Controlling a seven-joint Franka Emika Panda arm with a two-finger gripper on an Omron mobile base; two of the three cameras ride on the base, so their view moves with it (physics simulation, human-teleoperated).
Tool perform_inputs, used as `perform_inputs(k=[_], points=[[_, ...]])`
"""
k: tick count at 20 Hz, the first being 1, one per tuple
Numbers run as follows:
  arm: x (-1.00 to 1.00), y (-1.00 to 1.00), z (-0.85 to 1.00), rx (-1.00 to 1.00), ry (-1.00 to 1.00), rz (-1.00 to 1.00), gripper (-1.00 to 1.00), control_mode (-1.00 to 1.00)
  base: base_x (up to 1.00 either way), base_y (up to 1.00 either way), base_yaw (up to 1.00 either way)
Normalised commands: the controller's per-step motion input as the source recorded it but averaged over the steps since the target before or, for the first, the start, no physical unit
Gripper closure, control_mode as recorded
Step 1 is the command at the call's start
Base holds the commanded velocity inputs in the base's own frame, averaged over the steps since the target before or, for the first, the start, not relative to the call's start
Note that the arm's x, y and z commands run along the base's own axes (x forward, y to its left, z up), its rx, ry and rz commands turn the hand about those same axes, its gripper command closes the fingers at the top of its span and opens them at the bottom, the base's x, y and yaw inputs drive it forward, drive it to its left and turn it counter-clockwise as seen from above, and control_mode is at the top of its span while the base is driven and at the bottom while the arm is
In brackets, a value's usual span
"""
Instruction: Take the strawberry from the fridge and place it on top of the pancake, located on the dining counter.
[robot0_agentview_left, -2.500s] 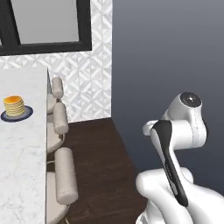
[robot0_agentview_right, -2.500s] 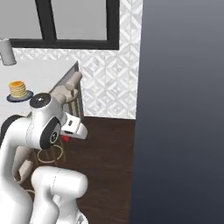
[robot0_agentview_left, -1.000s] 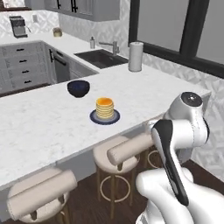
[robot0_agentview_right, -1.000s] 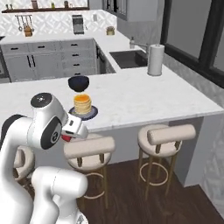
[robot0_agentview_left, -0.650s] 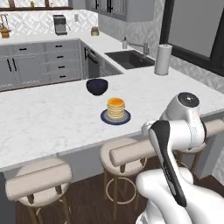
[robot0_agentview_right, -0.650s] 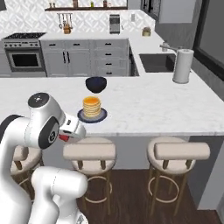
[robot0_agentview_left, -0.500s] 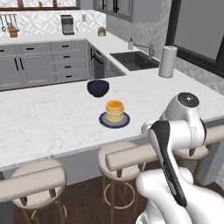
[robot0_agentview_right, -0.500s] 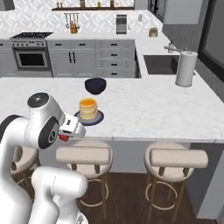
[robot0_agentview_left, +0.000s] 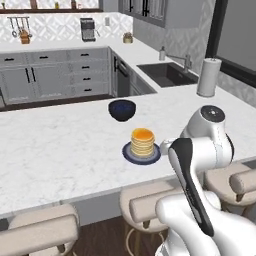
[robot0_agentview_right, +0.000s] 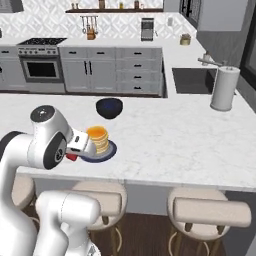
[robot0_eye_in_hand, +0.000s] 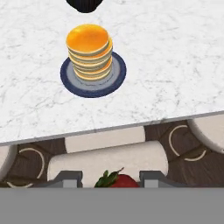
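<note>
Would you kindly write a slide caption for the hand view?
Gripper shut on the strawberry, poised above a stool, facing the pancake on the dining counter.

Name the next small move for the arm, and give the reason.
Probably carry the pincer forward and up over the counter edge toward the pancake. It is shut on the strawberry, yet it sits over the stool, short of the dining counter, while the stack's top is bare on its plate.
</note>
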Motion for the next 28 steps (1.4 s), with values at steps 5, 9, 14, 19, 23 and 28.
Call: perform_inputs(k=[5,9,14,19,23,28], points=[[0.00,0.00,0.00,0.00,0.00,0.00,1.00,1.00,0.42,0.13,0.11],[0.00,0.00,0.00,0.00,0.00,0.00,1.00,1.00,0.33,0.21,0.20],[0.00,0.00,0.00,0.00,0.00,0.00,1.00,1.00,0.22,0.04,0.14],[0.00,0.00,0.00,0.00,0.00,0.00,1.00,1.00,0.03,0.00,0.05],[0.04,0.02,0.00,0.00,0.00,0.00,1.00,-1.00,0.00,0.00,0.00],[0.38,-0.07,0.09,0.00,0.02,0.04,1.00,-1.00,0.00,0.00,0.00]])
